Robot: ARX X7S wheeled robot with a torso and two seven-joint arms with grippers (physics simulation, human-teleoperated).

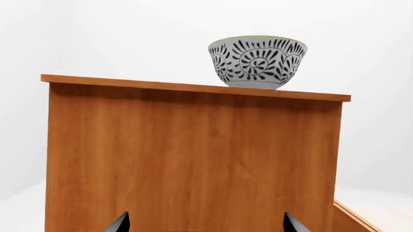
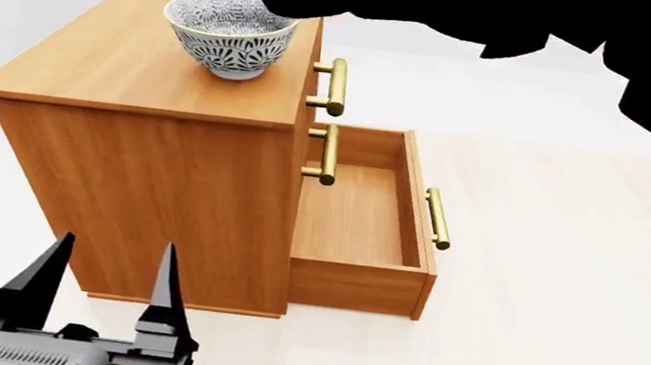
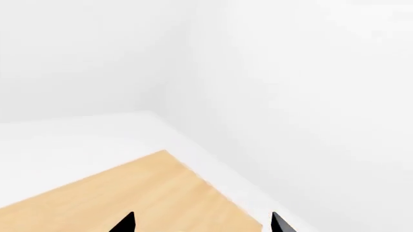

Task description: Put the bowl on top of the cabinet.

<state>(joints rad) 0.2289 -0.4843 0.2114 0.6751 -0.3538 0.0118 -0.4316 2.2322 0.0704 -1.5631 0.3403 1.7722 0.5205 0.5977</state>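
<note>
Bowl [image 2: 231,34] sat upright on the cabinet [image 2: 146,139] top, far right corner, so the job looked done. Left claw [image 2: 111,292] hung open and empty nearby; right claw [image 3: 201,223] was open too.

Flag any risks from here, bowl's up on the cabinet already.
1. The small white bowl with dark leaf pattern sits near the front edge of the orange-brown wooden cabinet; a bump could tip it off.
2. The bottom drawer stands pulled out, so moving the base or an arm may strike it.
3. The open left gripper hangs low beside the cabinet's side panel and could graze it.
</note>
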